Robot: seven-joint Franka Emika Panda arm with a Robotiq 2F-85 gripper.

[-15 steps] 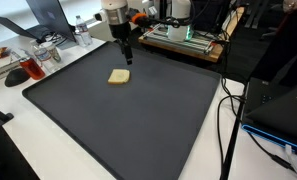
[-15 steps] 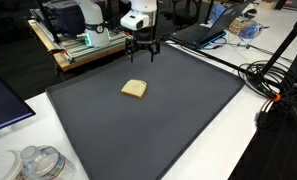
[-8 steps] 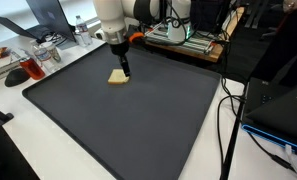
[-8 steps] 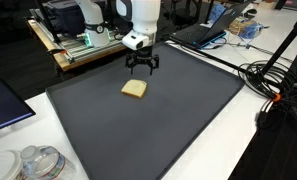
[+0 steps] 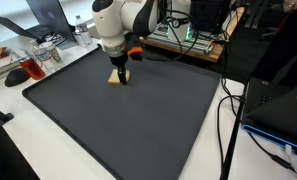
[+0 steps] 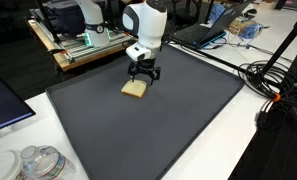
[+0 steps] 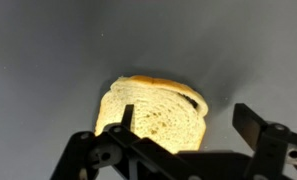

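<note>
On the left half of the dark mat (image 5: 138,125), toward its far edge, the slice of bread (image 5: 114,78) lies flat, pale with a browned crust. In both exterior views my gripper (image 5: 122,76) hangs just over the slice's right side, pointing straight down. In the wrist view my fingers (image 7: 127,118) stand spread wide apart and grip nothing; the slice below reaches past the left one and stops short of the right one, though I cannot tell whether the tips touch it. Off the mat's right edge, black cables (image 5: 226,115) run across the white table (image 5: 8,100).
</note>
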